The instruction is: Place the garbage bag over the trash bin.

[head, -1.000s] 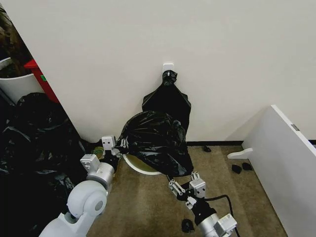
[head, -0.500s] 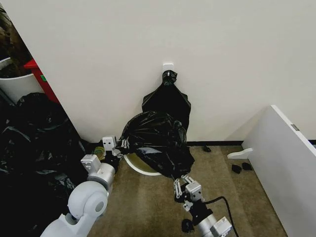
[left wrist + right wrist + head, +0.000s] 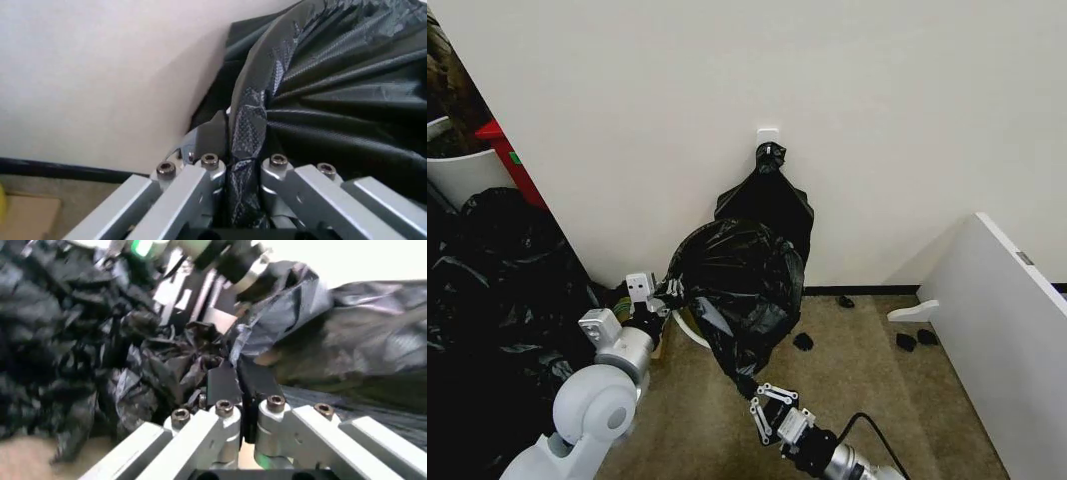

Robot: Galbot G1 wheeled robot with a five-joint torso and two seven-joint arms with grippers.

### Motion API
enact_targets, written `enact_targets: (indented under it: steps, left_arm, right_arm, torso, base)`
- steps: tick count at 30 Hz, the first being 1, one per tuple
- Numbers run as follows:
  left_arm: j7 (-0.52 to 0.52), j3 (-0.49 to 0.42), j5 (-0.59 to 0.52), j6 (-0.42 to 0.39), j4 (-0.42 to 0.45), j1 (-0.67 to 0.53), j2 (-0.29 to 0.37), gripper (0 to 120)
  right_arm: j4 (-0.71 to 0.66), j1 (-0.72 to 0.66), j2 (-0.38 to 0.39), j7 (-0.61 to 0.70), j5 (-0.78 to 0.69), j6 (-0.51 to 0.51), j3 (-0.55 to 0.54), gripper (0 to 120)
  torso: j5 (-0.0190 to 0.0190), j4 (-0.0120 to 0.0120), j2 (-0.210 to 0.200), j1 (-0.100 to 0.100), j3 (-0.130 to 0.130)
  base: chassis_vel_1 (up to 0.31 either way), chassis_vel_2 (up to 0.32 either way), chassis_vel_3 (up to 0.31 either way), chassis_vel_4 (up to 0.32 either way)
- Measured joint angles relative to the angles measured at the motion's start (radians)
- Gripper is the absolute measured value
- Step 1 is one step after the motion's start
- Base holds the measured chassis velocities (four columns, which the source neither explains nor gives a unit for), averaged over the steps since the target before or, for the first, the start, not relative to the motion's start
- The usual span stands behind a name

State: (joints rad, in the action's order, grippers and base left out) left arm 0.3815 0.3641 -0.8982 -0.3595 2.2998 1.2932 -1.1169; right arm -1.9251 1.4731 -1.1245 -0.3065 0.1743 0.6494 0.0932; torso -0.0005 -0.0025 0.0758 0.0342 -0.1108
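Observation:
The glossy black garbage bag (image 3: pixel 739 290) hangs against the wall over the trash bin (image 3: pixel 689 335), of which a cream sliver of rim shows at the bag's lower left. My left gripper (image 3: pixel 667 291) is at the bag's left side, shut on a bunched fold of its edge (image 3: pixel 243 150). The bag's bottom is drawn down to a point (image 3: pixel 745 384) just before my right gripper (image 3: pixel 765 402), low over the carpet. In the right wrist view that gripper's fingers (image 3: pixel 221 384) stand shut, with a grey fold of the garbage bag (image 3: pixel 280 315) running to their tips.
A flat black bundle (image 3: pixel 767 200) hangs from a wall hook behind the bag. Bulging black sacks (image 3: pixel 497 290) fill the left, behind them a white tub with a red part (image 3: pixel 472 165). A white panel (image 3: pixel 1012 330) stands right. Small dark scraps (image 3: pixel 803 341) lie on the carpet.
My right gripper has moved down and to the left, toward me, drawing the bag's lower edge with it. The bag now covers more of the bin's rim. The left gripper has barely moved.

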Motion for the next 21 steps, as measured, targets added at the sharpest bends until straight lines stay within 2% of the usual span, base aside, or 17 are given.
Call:
enact_targets:
  steps: [4,6,11,13,16,19,21]
  left_arm:
    - [0.020,-0.002,-0.036,-0.026,0.028,0.000,-0.008,3]
    - [0.032,-0.004,-0.054,-0.043,0.045,0.000,-0.011,3]
    - [0.054,0.001,-0.102,-0.077,0.069,0.000,-0.011,3]
    - [0.066,0.005,-0.128,-0.097,0.083,0.001,-0.011,3]
    - [0.077,0.008,-0.150,-0.132,0.099,0.002,-0.011,3]
    - [0.075,0.009,-0.138,-0.132,0.094,0.002,-0.008,3]
    - [0.065,0.009,-0.108,-0.112,0.081,0.000,-0.006,3]
  right_arm:
    - [0.049,-0.032,-0.027,-0.008,0.130,0.027,0.031,0]
    - [0.096,-0.057,-0.044,-0.006,0.245,0.055,0.068,0]
    - [0.154,-0.082,-0.055,0.003,0.341,0.073,0.113,0]
    - [0.180,-0.093,-0.057,0.017,0.369,0.075,0.130,0]
    - [0.254,-0.128,-0.060,0.110,0.453,0.057,0.193,0]
    - [0.290,-0.145,-0.047,0.167,0.465,0.043,0.235,0]
    - [0.298,-0.143,-0.020,0.194,0.389,0.039,0.235,0]
  torso:
    - [-0.0001,-0.0001,0.000,0.000,0.000]
    - [-0.0002,0.0000,0.000,0.000,0.000]
    - [0.0001,0.0000,0.000,0.000,0.000]
    - [-0.0003,0.0000,0.000,0.000,0.000]
    - [-0.0001,0.0000,0.000,0.000,0.000]
    - [0.0000,0.0000,0.000,0.000,0.000]
    - [-0.0001,-0.0001,0.000,0.000,0.000]
  base:
    - [0.000,0.000,0.000,0.000]
    - [0.000,0.000,0.000,0.000]
    - [0.000,0.000,0.000,0.000]
    - [0.000,0.000,0.000,0.000]
    - [0.000,0.000,0.000,0.000]
    - [0.000,0.000,0.000,0.000]
    - [0.000,0.000,0.000,0.000]
